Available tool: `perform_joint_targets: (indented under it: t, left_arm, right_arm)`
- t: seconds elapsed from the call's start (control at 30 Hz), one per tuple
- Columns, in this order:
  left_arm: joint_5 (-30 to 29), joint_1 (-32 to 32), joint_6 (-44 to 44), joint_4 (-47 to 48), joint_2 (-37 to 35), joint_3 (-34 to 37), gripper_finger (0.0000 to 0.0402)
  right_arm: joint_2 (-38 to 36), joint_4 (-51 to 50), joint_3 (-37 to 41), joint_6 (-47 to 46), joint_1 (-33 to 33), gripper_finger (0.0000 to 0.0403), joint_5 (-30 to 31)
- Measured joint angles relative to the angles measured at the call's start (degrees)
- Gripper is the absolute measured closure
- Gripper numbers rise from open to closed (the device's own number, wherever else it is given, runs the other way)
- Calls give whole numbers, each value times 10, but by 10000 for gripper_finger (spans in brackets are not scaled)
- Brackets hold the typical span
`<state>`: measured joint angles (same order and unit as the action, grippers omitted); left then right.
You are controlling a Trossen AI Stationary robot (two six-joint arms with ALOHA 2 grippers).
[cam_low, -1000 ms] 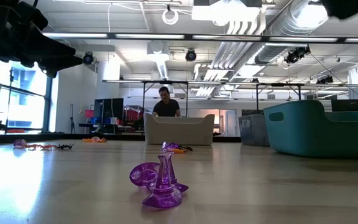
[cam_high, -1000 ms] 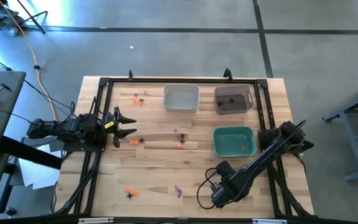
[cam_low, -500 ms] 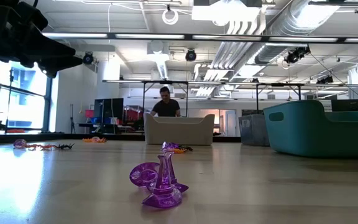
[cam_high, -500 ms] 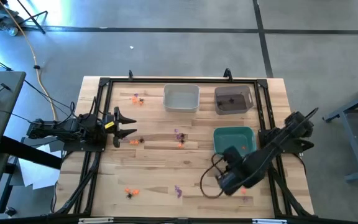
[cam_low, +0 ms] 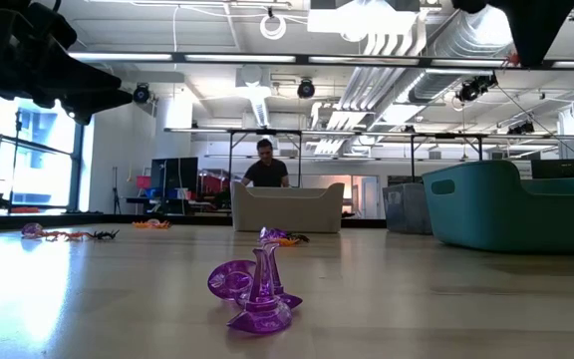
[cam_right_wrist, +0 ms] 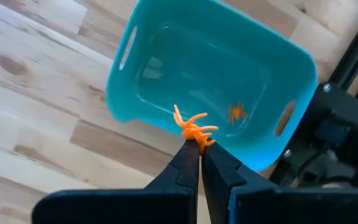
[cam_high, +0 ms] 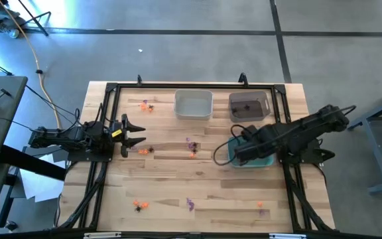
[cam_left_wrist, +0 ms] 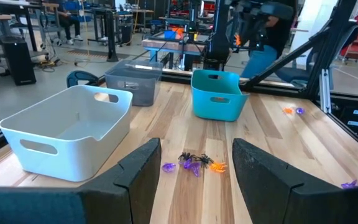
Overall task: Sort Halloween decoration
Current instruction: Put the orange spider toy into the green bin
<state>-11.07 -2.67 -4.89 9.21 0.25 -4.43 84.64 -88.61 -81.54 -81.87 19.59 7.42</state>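
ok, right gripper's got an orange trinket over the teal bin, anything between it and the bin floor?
Nothing visible. The right gripper is shut on the orange trinket above the teal bin, near its rim. The bin is open-topped and holds only one other orange piece, off to the side. The left gripper waits open at the table's left.

right gripper (cam_right_wrist: 199,148) over bin (cam_right_wrist: 143,74) | trinket (cam_right_wrist: 236,112) inside gripper

Light: ceiling fixtures (cam_low: 397,25) are shining brightly overhead.
Glare: daylight is washing the floor (cam_high: 78,16) far left.
Shadows: soft ones are lying under the teal bin (cam_right_wrist: 213,81).
Focus: the room behind is blurring.
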Motion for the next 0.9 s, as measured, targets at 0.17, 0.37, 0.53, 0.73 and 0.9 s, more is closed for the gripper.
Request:
perform_joint_targets:
  t: [0.17,0.37,0.53,0.73,0.9]
  left_arm:
    - [0,0,0,0,0,0,216]
    - [0,0,0,0,0,0,216]
    - [0,0,0,0,0,0,216]
    - [0,0,0,0,0,0,216]
    - [0,0,0,0,0,0,216]
  right_arm:
    - [-1,5,18,37,-23,400,8]
    - [-1,13,51,83,-37,377,20]
    - [-1,27,69,98,-39,314,14]
    - [0,45,75,103,-39,241,10]
    - [0,47,75,103,-39,214,10]
